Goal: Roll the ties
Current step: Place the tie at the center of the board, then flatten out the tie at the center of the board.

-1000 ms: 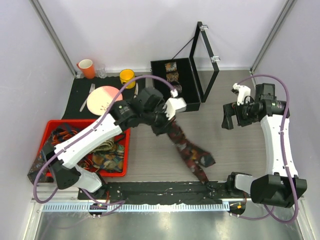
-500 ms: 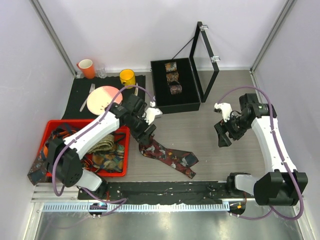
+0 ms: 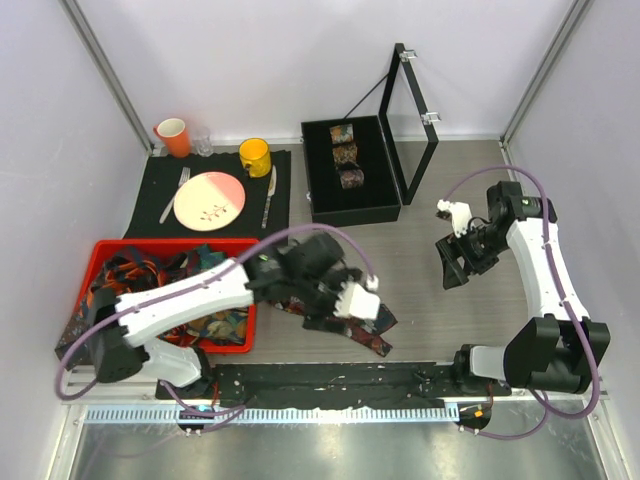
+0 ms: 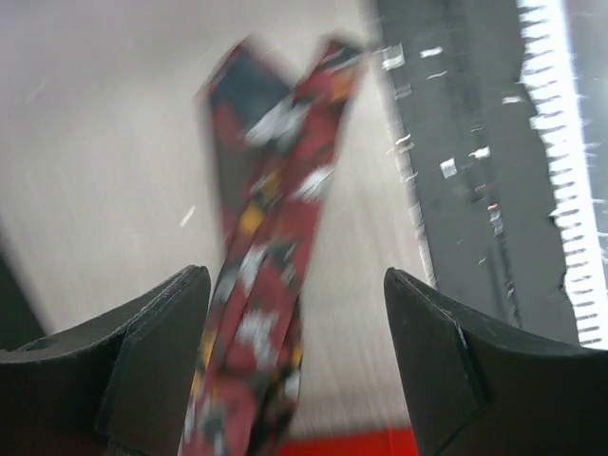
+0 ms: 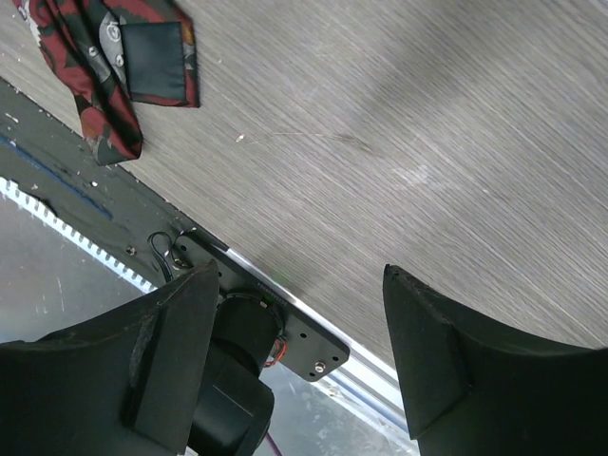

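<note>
Grey wood-grain table (image 3: 420, 200), white walls around. Left gripper (image 3: 356, 300) (image 4: 296, 285) moves fast, high over it, fingers (image 4: 157, 342) spread wide, grasping nothing. Dark red patterned tie (image 3: 376, 338) (image 4: 275, 190) lies flat right under it. In the wrist view the strip runs out from between the fingers, nearer the left one, and its two ends cross ahead of the tips. Contact with the finger: none. Right gripper (image 3: 456, 266) (image 5: 299, 285) hovers over bare table, jaws apart, empty. The tie is well apart from it, off toward the left arm. Dark patch (image 5: 152, 62) on the tie's back end looks like a label; any writing is too small to read. Red bin (image 3: 170, 243) just beside the left arm's outer side holds loose ties (image 3: 215, 322). Black case (image 3: 335, 212) beyond the left gripper, lid (image 3: 410, 120) upright, holds three rolled ties (image 3: 347, 155) in a row. Plate (image 3: 210, 198), yellow mug (image 3: 254, 155), orange cup (image 3: 172, 135) past the bin.
</note>
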### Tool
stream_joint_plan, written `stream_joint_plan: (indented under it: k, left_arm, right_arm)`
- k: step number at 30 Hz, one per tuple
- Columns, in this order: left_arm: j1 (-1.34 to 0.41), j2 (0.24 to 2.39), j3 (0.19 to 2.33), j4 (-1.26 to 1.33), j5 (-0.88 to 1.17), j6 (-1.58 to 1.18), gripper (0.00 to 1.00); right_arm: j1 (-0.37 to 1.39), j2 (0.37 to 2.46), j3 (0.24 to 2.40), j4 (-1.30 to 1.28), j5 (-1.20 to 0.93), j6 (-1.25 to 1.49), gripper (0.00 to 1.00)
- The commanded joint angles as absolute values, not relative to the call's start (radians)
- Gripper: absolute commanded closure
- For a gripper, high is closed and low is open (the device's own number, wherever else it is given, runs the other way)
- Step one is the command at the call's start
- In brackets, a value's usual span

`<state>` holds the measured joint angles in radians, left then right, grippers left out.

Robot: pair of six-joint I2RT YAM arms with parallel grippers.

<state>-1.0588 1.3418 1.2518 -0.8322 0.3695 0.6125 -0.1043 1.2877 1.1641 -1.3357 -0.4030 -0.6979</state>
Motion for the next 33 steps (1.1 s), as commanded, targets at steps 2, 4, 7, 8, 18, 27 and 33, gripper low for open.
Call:
stream_joint_plan:
  k: [2, 4, 7, 8, 18, 27, 33]
  left_arm:
    - [-1.26, 1.532, 1.295, -0.692, 0.292, 0.673, 0.21]
    - [-1.316, 1.617, 1.337, -0.666, 0.267, 0.684, 0.21]
    - [-1.37, 1.707, 1.373, -0.635, 0.244, 0.715, 0.23]
    - [-1.379, 1.723, 1.374, -0.624, 0.233, 0.721, 0.23]
    - [-1.419, 1.89, 1.41, -0.548, 0.212, 0.726, 0.29]
    - [-1.424, 1.945, 1.373, -0.535, 0.195, 0.738, 0.48]
    - [-1.424, 1.941, 1.333, -0.486, 0.166, 0.732, 0.61]
  right_arm:
    - [-0.138, 1.287, 1.21, -1.425, -0.413, -0.713, 0.25]
    - [-0.147, 1.292, 1.204, -1.428, -0.417, -0.715, 0.25]
    - [-0.161, 1.302, 1.197, -1.44, -0.433, -0.729, 0.25]
    - [-0.164, 1.304, 1.193, -1.44, -0.433, -0.732, 0.25]
    - [-0.193, 1.312, 1.189, -1.462, -0.457, -0.764, 0.25]
    - [-0.199, 1.319, 1.192, -1.457, -0.456, -0.761, 0.24]
    - [-0.198, 1.319, 1.195, -1.457, -0.446, -0.756, 0.25]
